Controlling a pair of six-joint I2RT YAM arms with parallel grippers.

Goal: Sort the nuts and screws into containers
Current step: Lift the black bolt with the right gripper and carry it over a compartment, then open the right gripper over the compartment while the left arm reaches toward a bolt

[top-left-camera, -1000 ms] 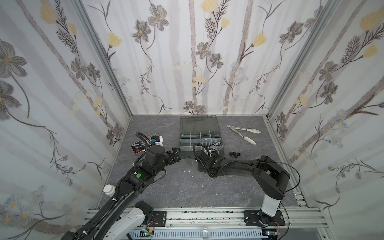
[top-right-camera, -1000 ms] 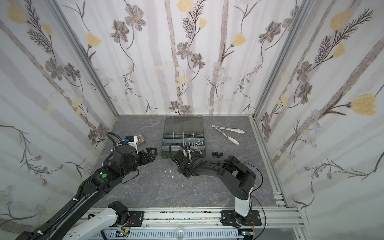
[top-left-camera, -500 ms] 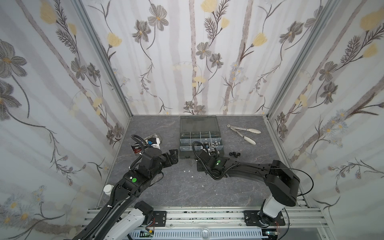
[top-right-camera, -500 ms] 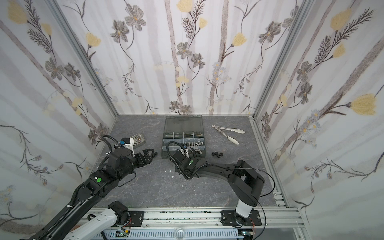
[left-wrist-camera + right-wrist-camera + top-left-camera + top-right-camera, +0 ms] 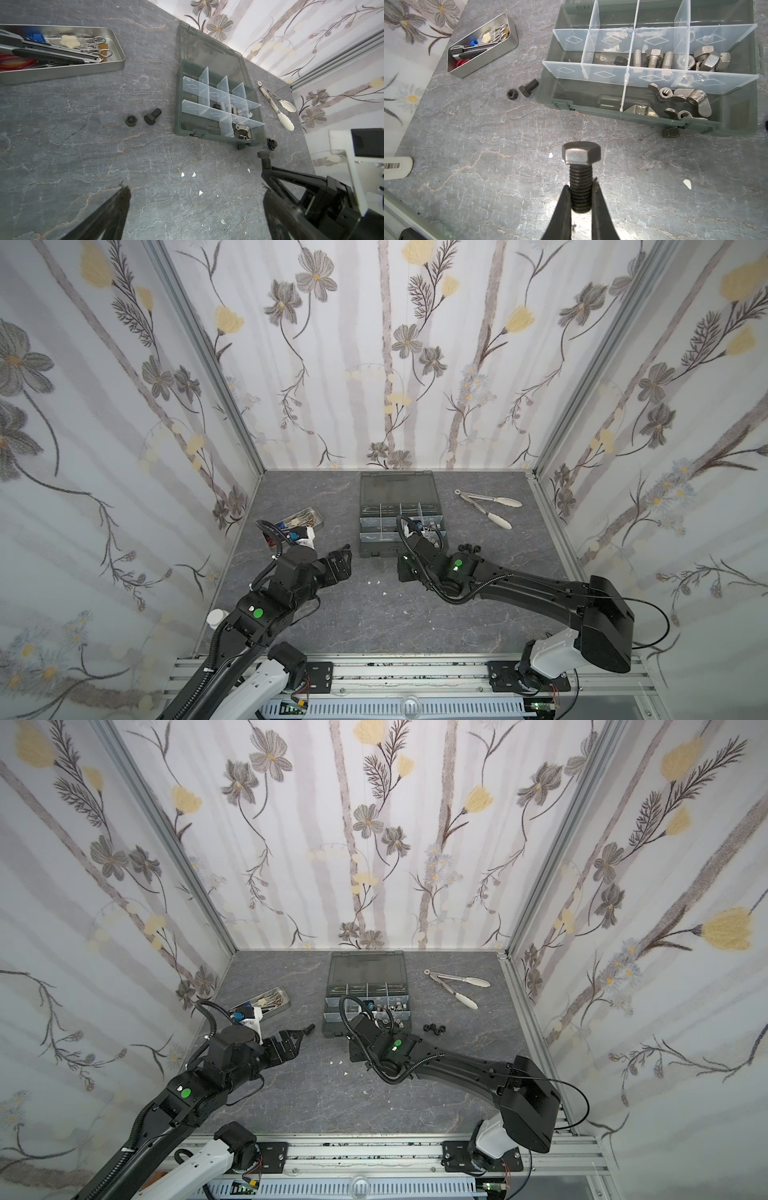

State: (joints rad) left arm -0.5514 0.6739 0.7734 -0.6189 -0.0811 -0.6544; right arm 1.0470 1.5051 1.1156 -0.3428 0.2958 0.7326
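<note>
My right gripper [image 5: 581, 187] is shut on the threaded shank of a black hex-head screw [image 5: 581, 164], held above the table just in front of the organizer box [image 5: 548, 91]. That held screw [image 5: 265, 160] also shows in the left wrist view. The containers hold silver screws [image 5: 652, 59], silver nuts [image 5: 708, 59], wing nuts [image 5: 681, 99] and a black screw [image 5: 620, 60]. A loose black screw [image 5: 152, 117] and a black nut [image 5: 131, 120] lie left of the box. My left gripper [image 5: 195, 193] is open and empty above bare table near them.
A metal tray [image 5: 83, 70] of tools stands at the left. Silver tongs [image 5: 490, 508] lie right of the box [image 5: 365, 549]. Black nuts [image 5: 469, 548] sit at the box's front right corner, another [image 5: 670, 132] by its front wall. A white tube [image 5: 396, 167] lies near the front left.
The right arm's elbow has swung down and to the right while its gripper stays in front of the box with the screw. The left arm has drawn back slightly toward the front.
</note>
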